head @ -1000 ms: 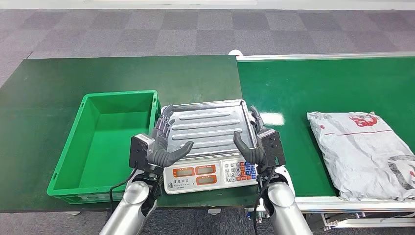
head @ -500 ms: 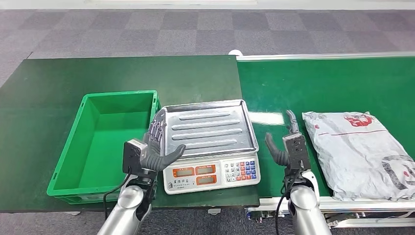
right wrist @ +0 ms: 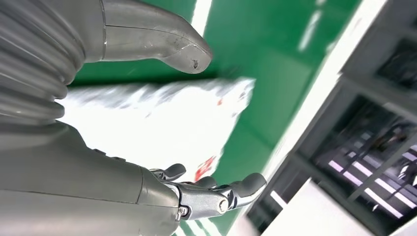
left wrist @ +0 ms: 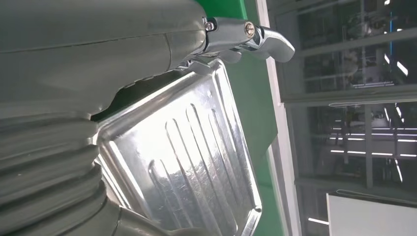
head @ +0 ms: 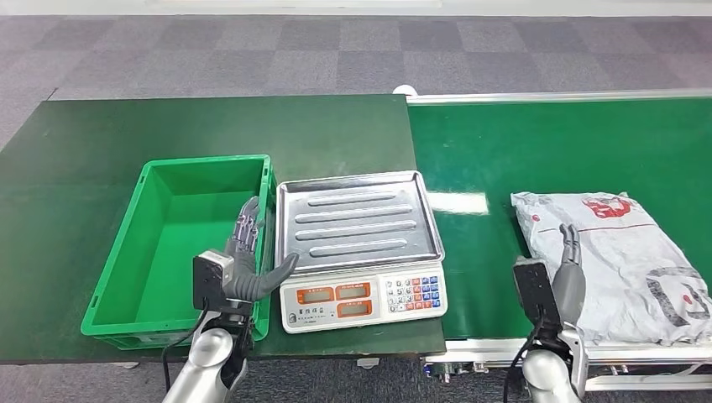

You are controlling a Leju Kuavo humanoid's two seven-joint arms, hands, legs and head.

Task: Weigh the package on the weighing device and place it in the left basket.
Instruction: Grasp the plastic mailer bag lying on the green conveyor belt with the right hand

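Observation:
A white plastic-wrapped package [head: 621, 260] with red and black print lies on the green conveyor belt at the right; the right wrist view shows the package [right wrist: 162, 118] blurred beyond the hand. My right hand [head: 569, 273] is over the package's near left edge, fingers spread, holding nothing. The weighing scale [head: 361, 248] with its bare silver pan [head: 357, 220] stands at the table's middle; the pan [left wrist: 192, 157] is close in the left wrist view. My left hand [head: 248, 256] hovers open between the scale and the green basket [head: 180, 243], which has nothing in it.
The dark green table [head: 210, 134] extends behind the basket and scale. The conveyor belt [head: 554, 151] with a white rail runs along the right side. Grey carpet floor lies beyond.
My right hand has swung right, from beside the scale to the package's left edge. My left hand has drawn back left, off the scale pan toward the basket. The package has drifted slightly left.

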